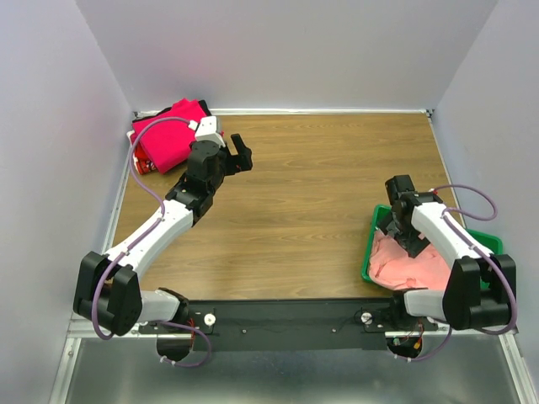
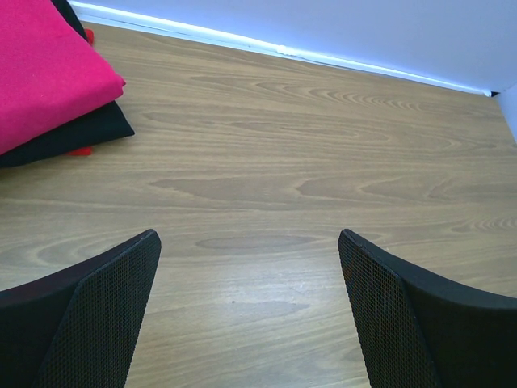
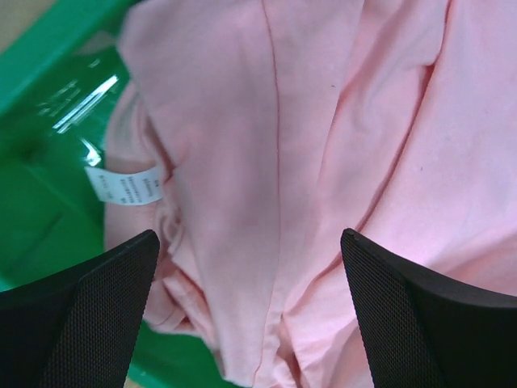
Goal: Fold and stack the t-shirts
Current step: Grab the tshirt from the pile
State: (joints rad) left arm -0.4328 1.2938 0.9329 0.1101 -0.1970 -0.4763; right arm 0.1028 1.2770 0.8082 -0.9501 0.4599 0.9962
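A crumpled salmon-pink t-shirt (image 1: 411,265) (image 3: 323,162) lies in the green tray (image 1: 368,257) (image 3: 48,202) at the near right, its white label (image 3: 125,186) showing. My right gripper (image 1: 402,225) (image 3: 249,315) hovers just above the shirt, open, with nothing between its fingers. At the far left corner sits a folded stack: a magenta t-shirt (image 1: 173,133) (image 2: 44,69) on a black one (image 2: 81,133), with a bit of red (image 2: 79,151) underneath. My left gripper (image 1: 244,156) (image 2: 249,311) stands open over bare wood to the right of that stack.
The wooden table (image 1: 312,194) is walled on three sides by pale panels. A white strip (image 2: 283,50) runs along the far edge. The tray sits at the table's right front edge, close to the right arm's base (image 1: 472,295).
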